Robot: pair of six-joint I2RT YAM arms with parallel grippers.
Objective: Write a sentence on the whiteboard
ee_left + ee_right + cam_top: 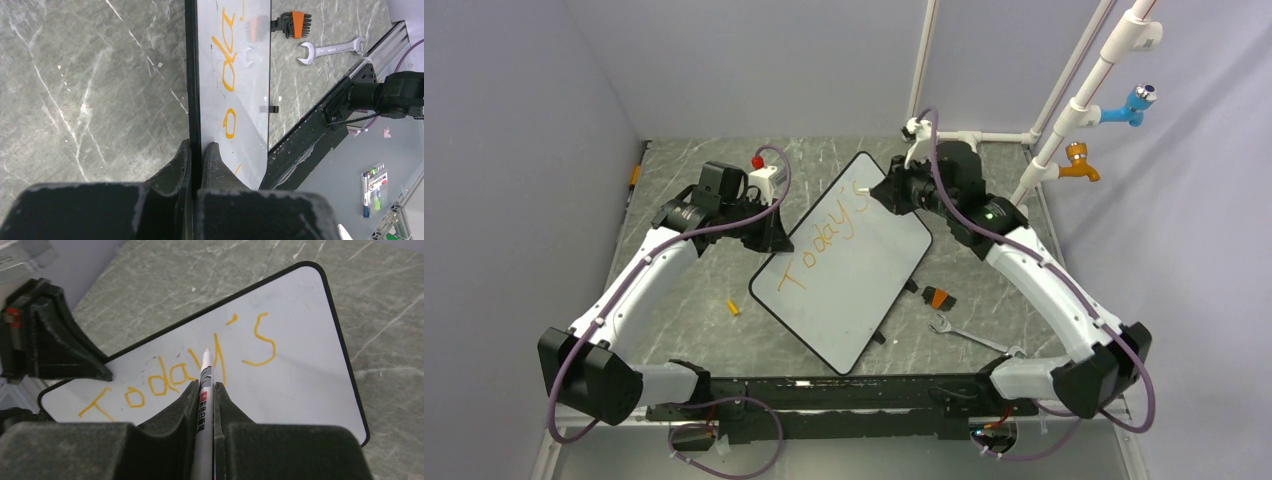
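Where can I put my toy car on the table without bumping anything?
Most bare table lies near the front, between the left arm and the whiteboard, with only a small yellow bit there. Another patch sits along the table's far edge, behind the whiteboard. Right of the whiteboard is crowded: wrench, hex keys, right arm.

The whiteboard (854, 290) is smooth and glossy, faintly mirroring the polished metal wrench (330, 49) at the upper right of the left wrist view. The table (674, 310) looks like matt grey veined stone. The right gripper (205, 385) has grainy matt black plastic fingers (172, 412); its marker (204, 410) is smooth white plastic.
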